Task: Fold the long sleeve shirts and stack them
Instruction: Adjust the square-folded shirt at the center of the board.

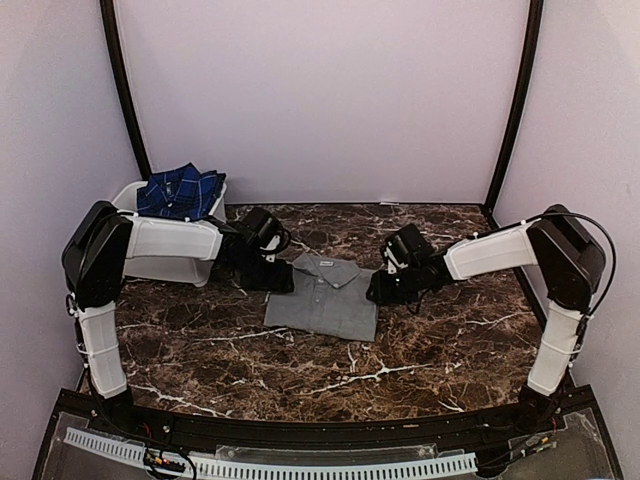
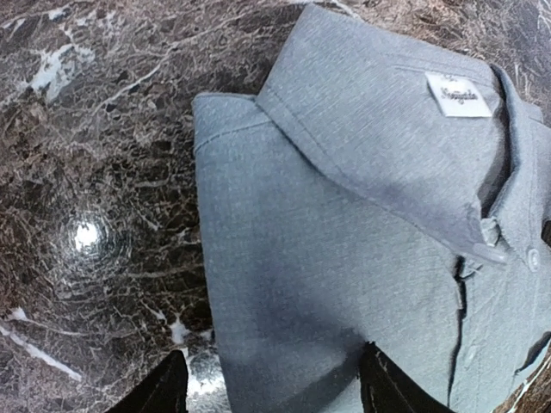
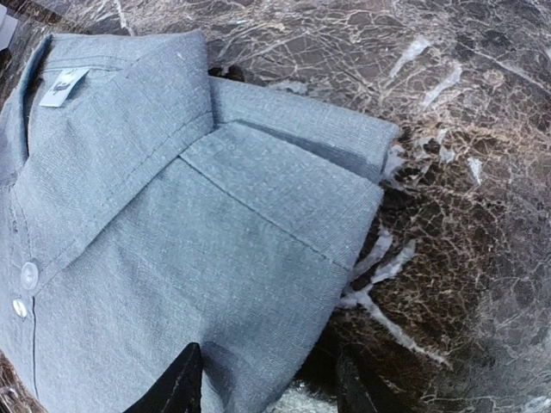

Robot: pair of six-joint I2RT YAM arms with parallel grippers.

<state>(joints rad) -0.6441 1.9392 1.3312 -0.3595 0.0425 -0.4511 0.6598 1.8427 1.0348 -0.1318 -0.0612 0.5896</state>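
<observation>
Left pincer (image 2: 275,385) and right pincer (image 3: 263,379), both spread at the grey shirt (image 1: 325,295)
Each one straddles a shoulder edge, one finger over the cloth and the other over the bare marble worktop (image 1: 300,370). The shirt lies folded flat mid-worktop, collar on the far side. The plaid shirt (image 1: 181,191) sits bunched in the white tub (image 1: 127,193), far left.

Top external: high above near edge, faces down and forward over whole marble table (image 1: 200,350). Wrist cameras: very near, facing down. All three share grey shirt (image 1: 323,297), centre of top frame.
</observation>
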